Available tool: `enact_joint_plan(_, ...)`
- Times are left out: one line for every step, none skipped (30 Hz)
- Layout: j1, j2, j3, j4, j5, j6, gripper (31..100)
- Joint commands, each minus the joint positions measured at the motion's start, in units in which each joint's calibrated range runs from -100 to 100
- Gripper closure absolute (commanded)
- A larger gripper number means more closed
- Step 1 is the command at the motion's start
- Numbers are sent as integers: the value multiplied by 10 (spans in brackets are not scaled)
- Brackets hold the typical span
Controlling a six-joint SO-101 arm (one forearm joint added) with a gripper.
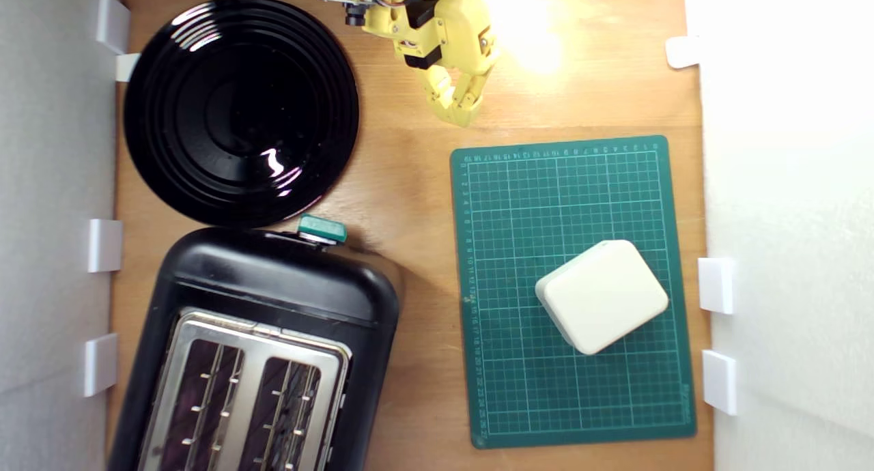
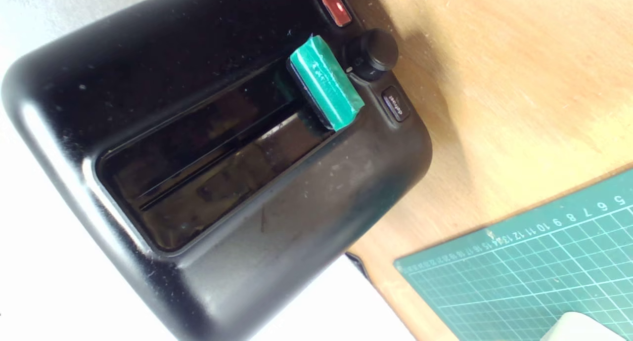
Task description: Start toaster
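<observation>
From the exterior view's left: the large glossy black two-slot toaster [image 1: 273, 321] with its silver metal top plate sits low on the wooden table [image 1: 410, 205], its small teal-green lever knob [image 1: 322, 229] poking out of the end that faces the round black ribbed plate [image 1: 240, 109] just beside it. Well beyond the toaster, past the plate, hangs the yellow plastic gripper [image 1: 464, 106], fingers drawn close together, gripping nothing. Off to the toaster's right lies the green gridded cutting mat [image 1: 519, 205], carrying a cream rounded-square box [image 1: 601, 295].
</observation>
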Motion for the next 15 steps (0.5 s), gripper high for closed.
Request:
enact_joint_plan(0, -5, 9, 6, 3, 2, 985)
enact_joint_plan(-4, -5, 9, 6, 3, 0, 988)
enact_joint_plan(-3, -5, 9, 6, 3, 2, 989)
enact_joint_plan(2, -5, 9, 6, 3, 3, 989)
enact_joint_plan(3, -3, 9, 6, 3, 3, 989)
enact_joint_plan(-1, -2, 9, 6, 3, 0, 989)
enact_joint_plan(-3, -2, 9, 6, 3, 0, 989)
enact_joint_plan(-3, -2, 9, 6, 3, 0, 989)
enact_joint_plan(-2, -2, 9, 6, 3, 0, 989)
enact_joint_plan(0, -2, 9, 6, 3, 0, 989)
enact_joint_plan(0, -2, 9, 6, 3, 0, 989)
enact_joint_plan(-1, -2, 9, 6, 3, 0, 989)
enact_joint_plan(-2, -2, 9, 6, 3, 0, 989)
enact_joint_plan(-2, -2, 9, 6, 3, 0, 989)
enact_joint_plan(-2, -2, 9, 6, 3, 0, 989)
